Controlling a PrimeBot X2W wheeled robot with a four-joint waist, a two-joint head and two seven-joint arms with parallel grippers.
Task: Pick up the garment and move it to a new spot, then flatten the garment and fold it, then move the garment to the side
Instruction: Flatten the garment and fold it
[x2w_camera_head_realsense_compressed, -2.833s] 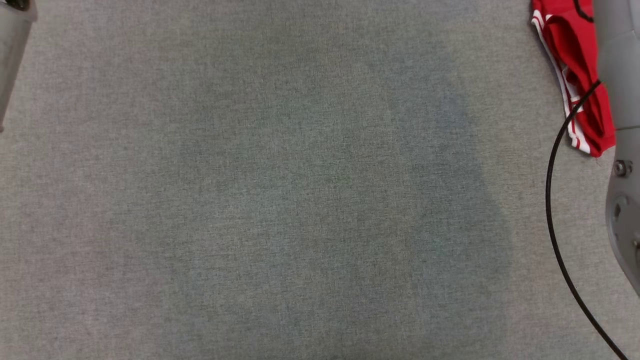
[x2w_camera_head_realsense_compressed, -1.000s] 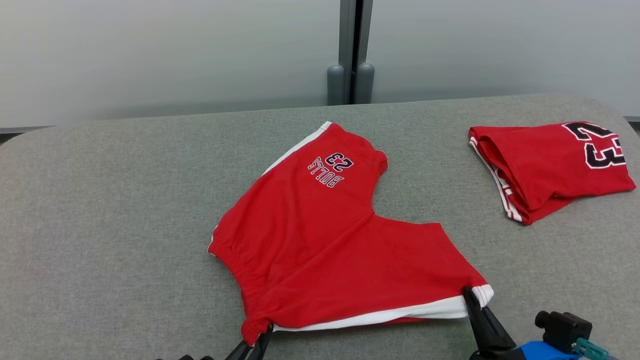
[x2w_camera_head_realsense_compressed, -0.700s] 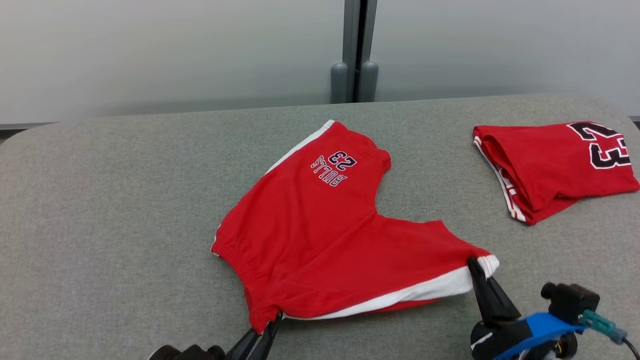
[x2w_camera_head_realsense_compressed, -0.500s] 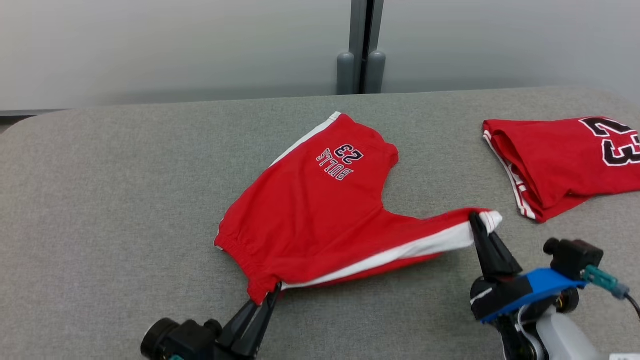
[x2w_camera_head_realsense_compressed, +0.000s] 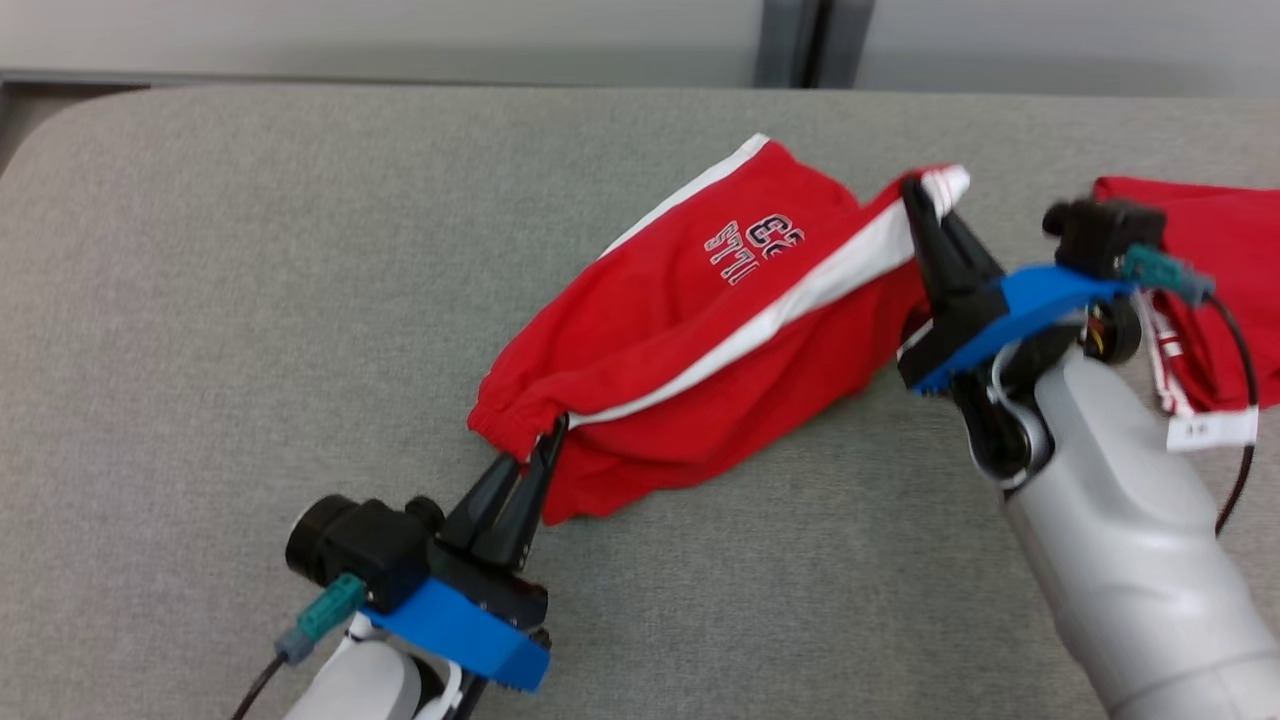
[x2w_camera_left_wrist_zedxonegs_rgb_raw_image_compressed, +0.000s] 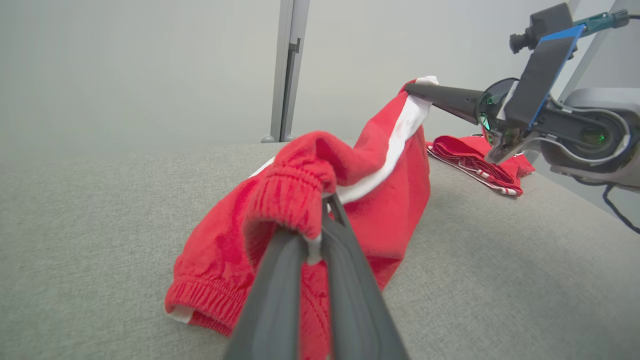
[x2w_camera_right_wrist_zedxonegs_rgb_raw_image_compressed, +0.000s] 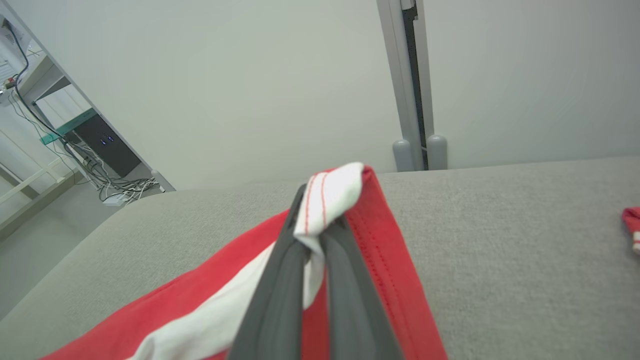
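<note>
Garment: a red garment (x2w_camera_head_realsense_compressed: 690, 390) with a white side stripe and dark lettering is held lifted over the middle of the grey padded table (x2w_camera_head_realsense_compressed: 200, 300). Its lower folds are draped onto the table.
Left gripper: the left gripper (x2w_camera_head_realsense_compressed: 550, 435) is clamped tight on the elastic waistband corner. In the left wrist view the gathered waistband is seen bunched over the two fingers (x2w_camera_left_wrist_zedxonegs_rgb_raw_image_compressed: 280, 280).
Right gripper: the right gripper (x2w_camera_head_realsense_compressed: 915, 195) is pinched shut on the white-striped hem corner. In the right wrist view a white tip of cloth is seen sticking out past its fingers (x2w_camera_right_wrist_zedxonegs_rgb_raw_image_compressed: 272, 300).
Garment relative to grippers: the cloth is stretched from the left gripper at the near left to the right gripper at the far right. The white stripe runs along the taut upper edge between them, and the rest is hung below that line.
Height: in the left wrist view the hem corner is held higher than the waistband corner.
Second item: a folded red garment (x2w_camera_head_realsense_compressed: 1225, 250) is laid on the table at the right, beyond the right gripper and apart from the held garment.
</note>
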